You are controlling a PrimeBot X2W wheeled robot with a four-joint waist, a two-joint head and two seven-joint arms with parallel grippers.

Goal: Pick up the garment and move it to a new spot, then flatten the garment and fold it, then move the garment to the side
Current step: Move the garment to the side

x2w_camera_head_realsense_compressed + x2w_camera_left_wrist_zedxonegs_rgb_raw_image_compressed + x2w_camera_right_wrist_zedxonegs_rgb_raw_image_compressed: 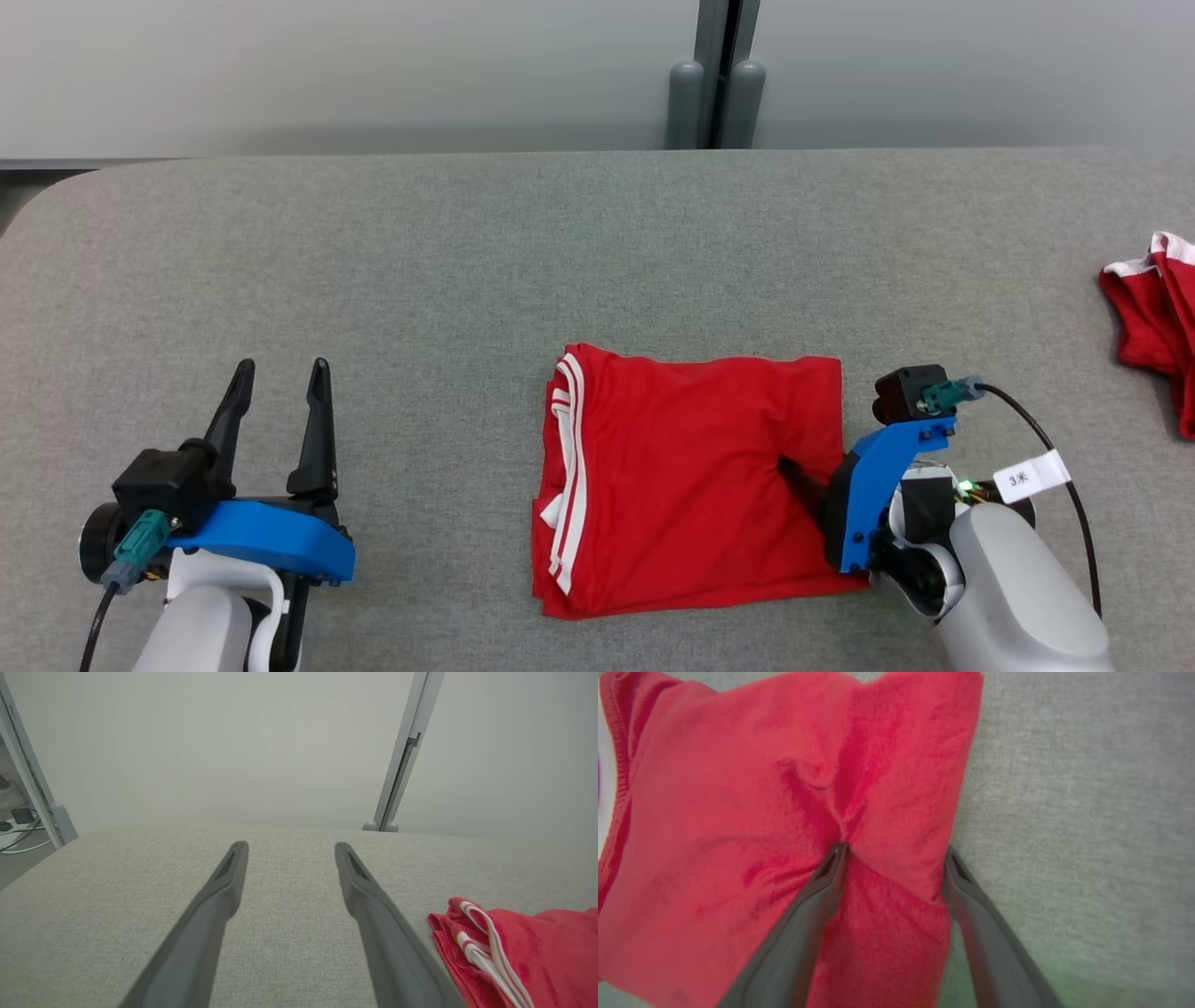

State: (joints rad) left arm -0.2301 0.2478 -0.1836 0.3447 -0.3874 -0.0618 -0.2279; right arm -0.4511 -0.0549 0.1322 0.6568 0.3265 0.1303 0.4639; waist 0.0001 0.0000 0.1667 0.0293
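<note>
**Left gripper** [283, 366]: positioned over the grey table [467, 280] at its near left, well apart from the work. The jaws stand fully apart and hold nothing. In the left wrist view, bare table surface lies between the fingers [219, 896].

**Garment** [672, 485]: a red item with white striped trim, lying right of centre on the table. It is folded into a compact, near-rectangular stack with the trim along its left edge. The top layer is mostly smooth, with one crease near the right side.

**Right gripper** [895, 849]: positioned at the garment's right edge, jaws wide apart. One finger [817, 896] presses into the cloth and gathers creases at its tip. The other sits at the cloth's edge, beside bare table. A strip of cloth lies between the fingers, but nothing is clamped.

**Second red garment** [1153, 317]: lies folded at the far right edge of the table.

**Status:** Relocation, flattening and folding appear complete. The final step, moving the folded garment aside, is not yet done. The right gripper appears placed to grip for it.
</note>
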